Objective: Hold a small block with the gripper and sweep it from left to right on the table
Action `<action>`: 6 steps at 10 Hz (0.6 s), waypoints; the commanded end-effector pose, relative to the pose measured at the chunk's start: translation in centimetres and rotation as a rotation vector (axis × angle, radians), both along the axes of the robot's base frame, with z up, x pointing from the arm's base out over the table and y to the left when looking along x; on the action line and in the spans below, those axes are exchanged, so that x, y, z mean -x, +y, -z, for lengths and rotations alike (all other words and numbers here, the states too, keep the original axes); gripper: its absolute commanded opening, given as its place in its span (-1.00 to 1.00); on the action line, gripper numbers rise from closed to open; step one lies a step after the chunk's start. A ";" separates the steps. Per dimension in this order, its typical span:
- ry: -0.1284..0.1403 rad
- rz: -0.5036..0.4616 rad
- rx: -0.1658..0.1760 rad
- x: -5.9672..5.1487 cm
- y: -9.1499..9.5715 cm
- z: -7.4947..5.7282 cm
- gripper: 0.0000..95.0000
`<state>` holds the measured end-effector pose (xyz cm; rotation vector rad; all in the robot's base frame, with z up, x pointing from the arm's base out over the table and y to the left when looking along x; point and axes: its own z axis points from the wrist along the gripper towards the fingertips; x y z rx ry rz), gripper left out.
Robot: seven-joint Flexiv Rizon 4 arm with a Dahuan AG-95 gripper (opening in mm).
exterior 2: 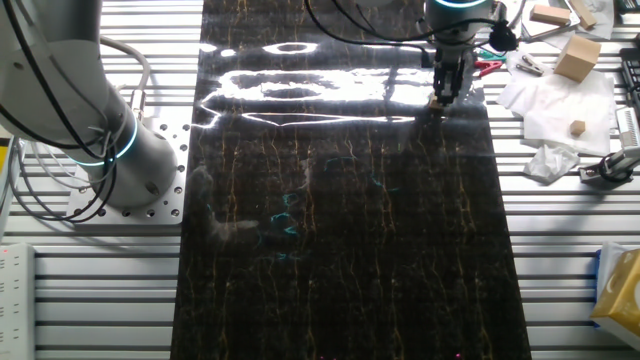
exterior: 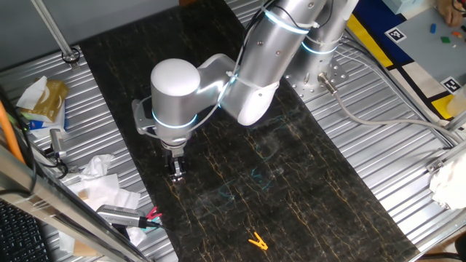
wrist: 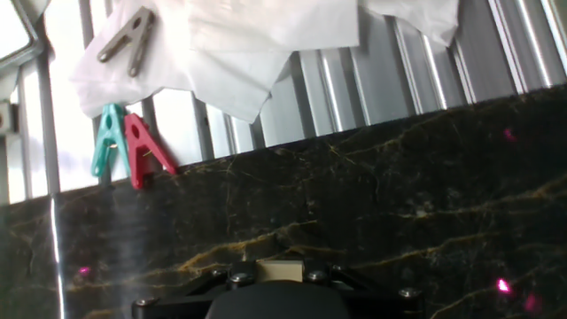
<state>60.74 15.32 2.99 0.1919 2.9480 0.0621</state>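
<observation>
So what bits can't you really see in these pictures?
- Small block: hand view shows only its top, the end effector body covers the rest; too small in both fixed views.
- End effector fingers: cut off by the bottom edge in hand view.
- Yellow clip: tiny in one fixed view, its details unclear.
- Table: glare whitens its far part in the other fixed view.

We see the small block [wrist: 280, 268], a pale tan wooden cube, clamped between the fingers of our black gripper [exterior: 177, 172] and sitting low against the table [exterior: 306, 182]. That table is a long black slab with thin gold veins; the block rests close to one long edge.
</observation>
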 end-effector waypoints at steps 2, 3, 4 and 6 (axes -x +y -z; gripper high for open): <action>0.009 -0.064 -0.005 0.0 0.0 0.1 -0.60; 0.008 -0.074 0.003 0.0 0.0 0.1 -0.60; 0.008 -0.078 0.003 0.0 0.0 0.1 -0.60; 0.014 -0.092 0.004 0.0 0.0 0.1 -0.60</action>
